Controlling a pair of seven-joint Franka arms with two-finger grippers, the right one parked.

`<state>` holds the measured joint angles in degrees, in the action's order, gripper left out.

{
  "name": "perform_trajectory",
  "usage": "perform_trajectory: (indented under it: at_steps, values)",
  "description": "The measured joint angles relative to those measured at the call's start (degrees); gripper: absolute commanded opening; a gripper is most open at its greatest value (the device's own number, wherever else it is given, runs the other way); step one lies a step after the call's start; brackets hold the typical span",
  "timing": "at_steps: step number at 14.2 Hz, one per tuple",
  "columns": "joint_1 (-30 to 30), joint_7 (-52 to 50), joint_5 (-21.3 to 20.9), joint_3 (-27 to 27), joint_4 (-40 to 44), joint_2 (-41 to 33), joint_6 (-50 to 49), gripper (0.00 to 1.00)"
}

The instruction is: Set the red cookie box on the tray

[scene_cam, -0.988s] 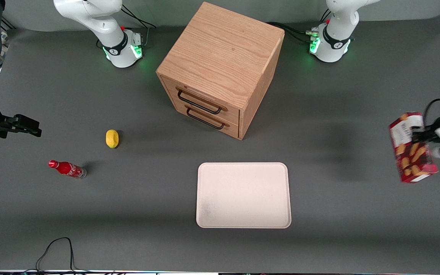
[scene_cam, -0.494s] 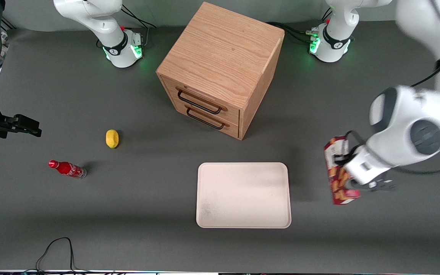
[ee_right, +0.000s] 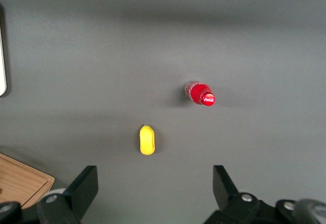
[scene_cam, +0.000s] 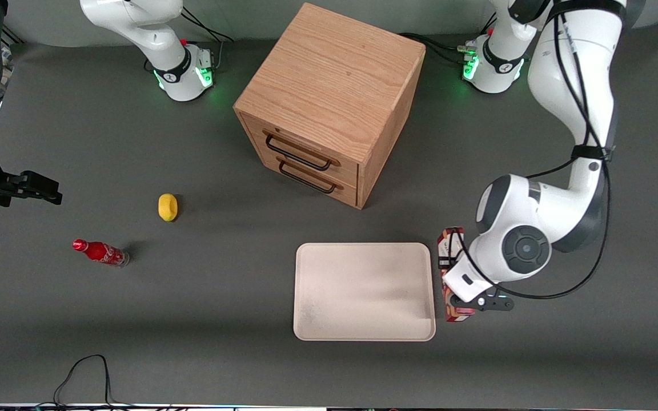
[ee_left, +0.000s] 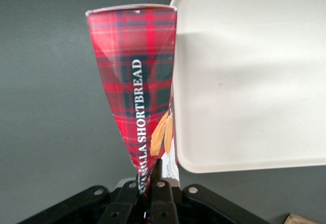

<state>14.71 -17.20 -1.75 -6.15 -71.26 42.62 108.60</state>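
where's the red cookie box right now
The red cookie box is held in the left arm's claw, beside the tray at its edge toward the working arm's end, not yet over it.

**One of almost everything, two drawers**

Hours are read on a clock face laid over the front view, centred on the tray.

- One tray (scene_cam: 363, 274), cream-white.
- One red cookie box (scene_cam: 450, 242), at three o'clock, just beside the tray's rim.
- One gripper (ee_left: 153, 175), also at three o'clock, its two fingers clamped on the box's end.
- One wooden cabinet (scene_cam: 329, 97) at twelve o'clock, with two drawers, the upper drawer (scene_cam: 300, 149) and the lower drawer (scene_cam: 313, 181), each with one dark handle.
- One yellow fruit (scene_cam: 167, 206), toward ten o'clock.
- One red soda bottle (scene_cam: 100, 252), at nine o'clock.
- One black cable loop (scene_cam: 86, 374), near eight o'clock.
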Motion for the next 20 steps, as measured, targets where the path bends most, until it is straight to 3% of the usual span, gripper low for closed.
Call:
perform_trajectory:
  at_steps: [7, 8, 9, 10, 16, 20]
  values:
    - [3.95, -3.88, 0.12, 0.03, 5.28, 6.8, 3.65, 0.0]
    - [4.2, -4.01, 0.19, 0.05, 5.45, 7.22, 3.98, 0.24]
    - [4.39, -4.07, 0.26, 0.09, 5.47, 7.61, 4.41, 0.95]
    - [4.49, -4.1, 0.29, 0.15, 5.49, 7.91, 4.79, 1.0]
    - [4.58, -4.12, 0.34, 0.97, 7.26, 7.04, 4.76, 1.0]
    - [1.7, -2.98, 0.37, 2.12, 3.2, -3.63, 1.52, 1.0]
